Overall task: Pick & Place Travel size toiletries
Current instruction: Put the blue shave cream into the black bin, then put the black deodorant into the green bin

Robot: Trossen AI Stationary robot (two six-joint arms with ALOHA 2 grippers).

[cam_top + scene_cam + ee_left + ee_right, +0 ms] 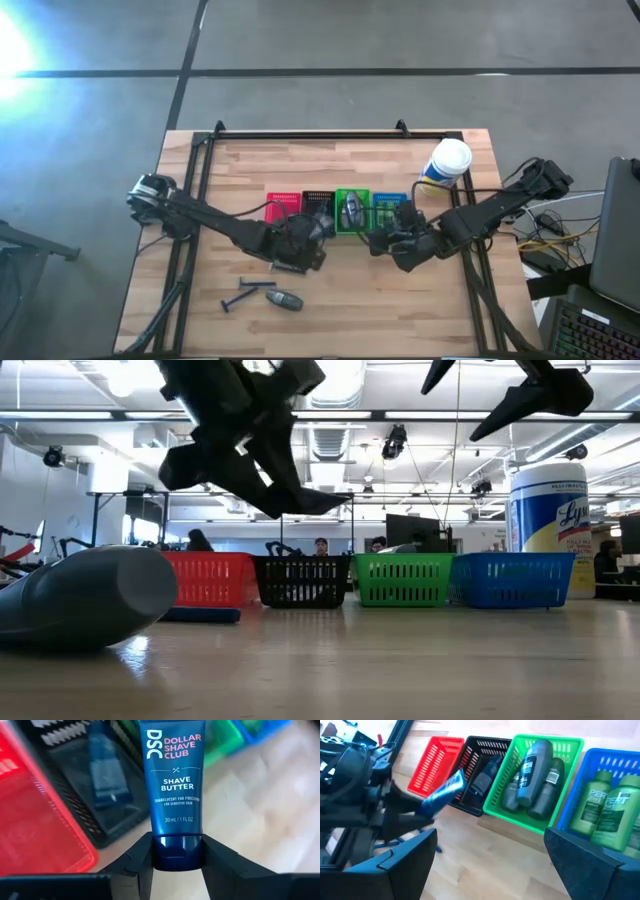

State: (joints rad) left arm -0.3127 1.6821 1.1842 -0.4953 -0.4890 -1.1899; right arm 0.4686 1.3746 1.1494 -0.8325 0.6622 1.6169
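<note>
My left gripper (177,854) (303,243) is shut on a dark blue tube (172,775) printed "Shave Butter", in the air at the near side of the black basket (318,205). Another dark tube (106,774) lies in that basket. Dark grey bottles (530,775) lie in the green basket (352,211), green bottles (607,805) in the blue basket (390,211). A grey oval piece (285,300) and two thin razors (256,285) lie on the table nearer the front edge. My right gripper (490,855) (388,242) hangs open near the green and blue baskets and holds nothing. My left gripper pinches the tube's dark cap end (177,847) between its two fingers (137,862), one on each side of the cap. The tube's body sticks straight out beyond the fingertips towards the black basket. It is lifted clear of the table and the baskets (442,795).
Four small baskets stand in a row mid-table: red (283,208), black, green, blue. A large white-capped yellow-and-blue canister (447,165) stands right of the blue basket. A dark frame rail (310,133) runs along the far edge. Bare wood lies between the right arm and the front edge.
</note>
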